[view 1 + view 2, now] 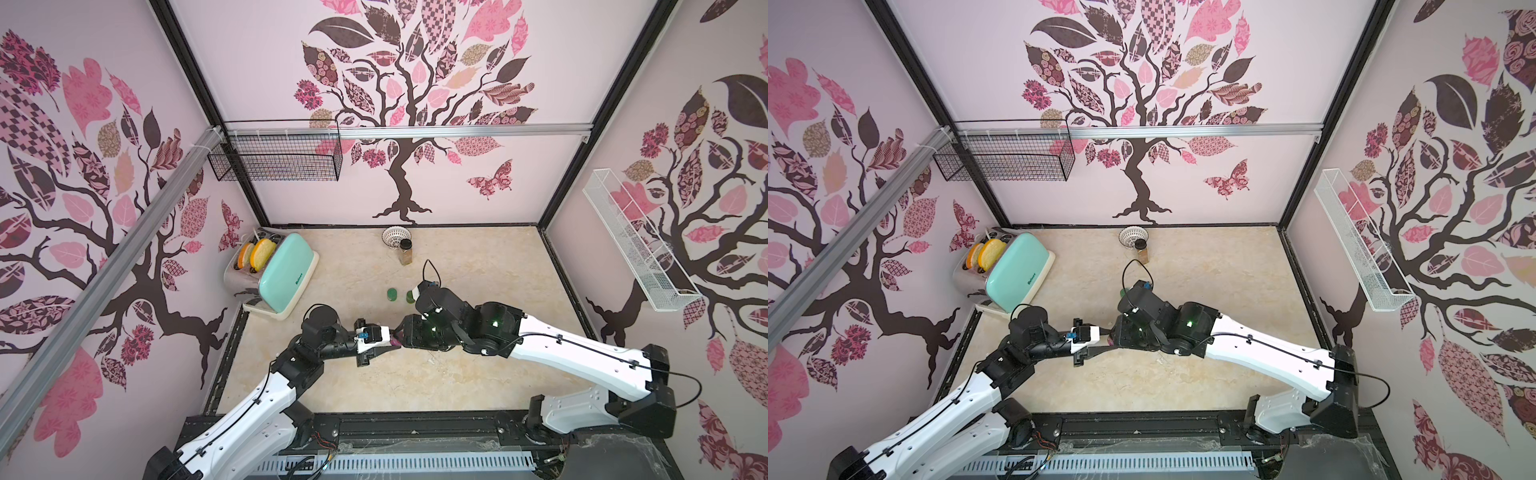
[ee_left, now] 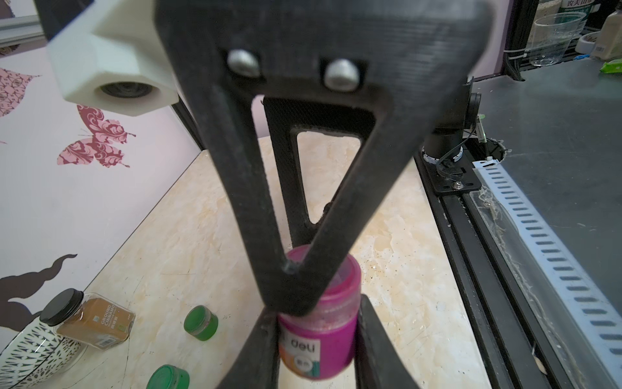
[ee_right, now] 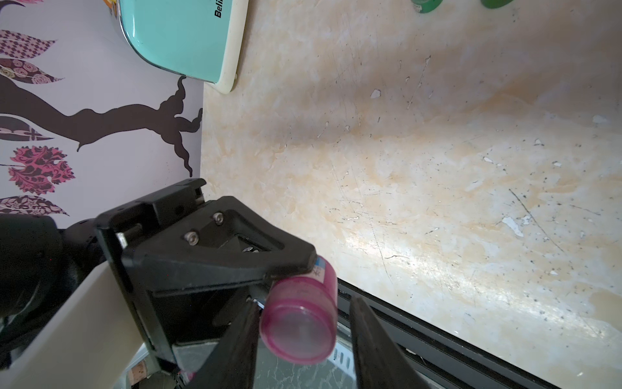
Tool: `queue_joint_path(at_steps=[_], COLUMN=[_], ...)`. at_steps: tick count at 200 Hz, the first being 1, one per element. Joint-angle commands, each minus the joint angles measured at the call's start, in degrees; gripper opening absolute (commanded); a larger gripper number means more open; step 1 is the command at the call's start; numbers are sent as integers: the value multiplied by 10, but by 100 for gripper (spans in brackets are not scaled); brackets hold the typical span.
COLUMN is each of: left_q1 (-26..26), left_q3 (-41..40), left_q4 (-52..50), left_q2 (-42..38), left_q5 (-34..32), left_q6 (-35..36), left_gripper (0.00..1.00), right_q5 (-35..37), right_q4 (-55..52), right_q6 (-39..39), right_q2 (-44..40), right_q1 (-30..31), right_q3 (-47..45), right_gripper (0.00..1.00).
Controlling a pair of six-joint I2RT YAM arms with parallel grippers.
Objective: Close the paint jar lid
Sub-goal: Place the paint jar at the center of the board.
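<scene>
I see a cream marble-look counter (image 1: 478, 270) boxed in by pale pink walls (image 1: 540, 187) bearing brown-and-pink tree decals (image 1: 401, 183), a black wire basket (image 1: 274, 162) hanging on the back wall's aluminium rail (image 1: 457, 132), a white wire basket (image 1: 631, 237) on a side wall.

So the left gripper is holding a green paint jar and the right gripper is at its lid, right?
No. The jar in the left gripper is magenta, not green; the left wrist view shows it. The green jars sit on the table, untouched. The right gripper is at its lid, as you say.
</scene>
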Motion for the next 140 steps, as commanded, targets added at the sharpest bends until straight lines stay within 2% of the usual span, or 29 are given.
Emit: queue_joint_path(at_steps=[1,49,93,140], left_q1=[-2,-2,-2,-2], left_q3=[17,16,16,20], left_q4=[12,12,11,3], left_q2=[-4,-4,-3,-3], left_q5=[-1,0,-3,-30], left_q6=[2,3,3,5], left_gripper=[25,25,27,54], right_q5=[8,9,19,106], right_q4=[-19,-14,-1,-4], right_q6=[-1,1,4,-41], right_q2=[7,19,21,4], right_q1=[7,11,12,-5], right_q3=[25,28,25,24], right_gripper=[45,33,10,3])
